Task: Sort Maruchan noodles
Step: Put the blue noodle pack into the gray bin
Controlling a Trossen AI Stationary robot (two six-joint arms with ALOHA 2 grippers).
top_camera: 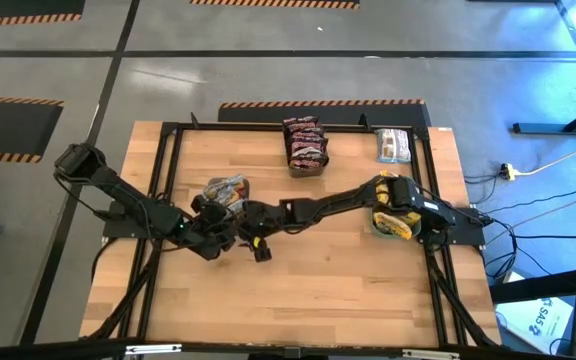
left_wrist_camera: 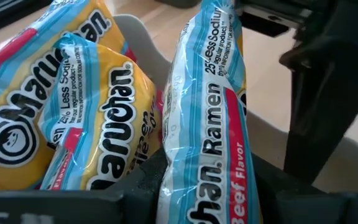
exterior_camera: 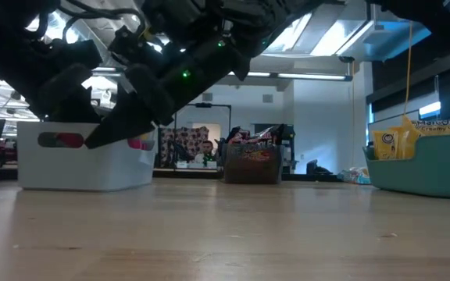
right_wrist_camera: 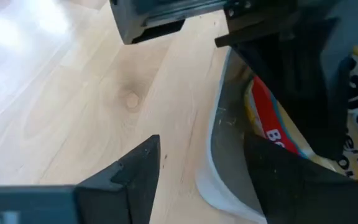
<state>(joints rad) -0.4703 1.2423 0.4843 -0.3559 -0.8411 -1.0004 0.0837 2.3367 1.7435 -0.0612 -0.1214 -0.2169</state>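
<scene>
The left pincer (left_wrist_camera: 197,200) appears clenched on the lower end of one Maruchan packet (left_wrist_camera: 205,112), a yellow, blue and red beef-flavour pack that stands upright between its fingers. Just beside that pincer, two more yellow packets (left_wrist_camera: 98,124) lie tilted against each other in a pale bin (right_wrist_camera: 214,163). The right pincer (right_wrist_camera: 197,182) is released. Its fingers stand apart astride the bin's wall, one over the bare wooden surface (right_wrist_camera: 73,93) and the other inside, close to a packet's red edge. The held packet should be light, but its glossy film looks slippery and crinkly. The noodle block inside is probably stiff and brittle, so a hard squeeze across the flat faces could crack it. The better hold would be across the thickness of the block, near one short end. A grip on the loose sealed flap alone would let the pack swing or slide out. Since it is gripped low, the upright pack may tip when lifted clear, and it could drag against the neighbours leaning beside the pincer. The thin bin may shift too.
</scene>
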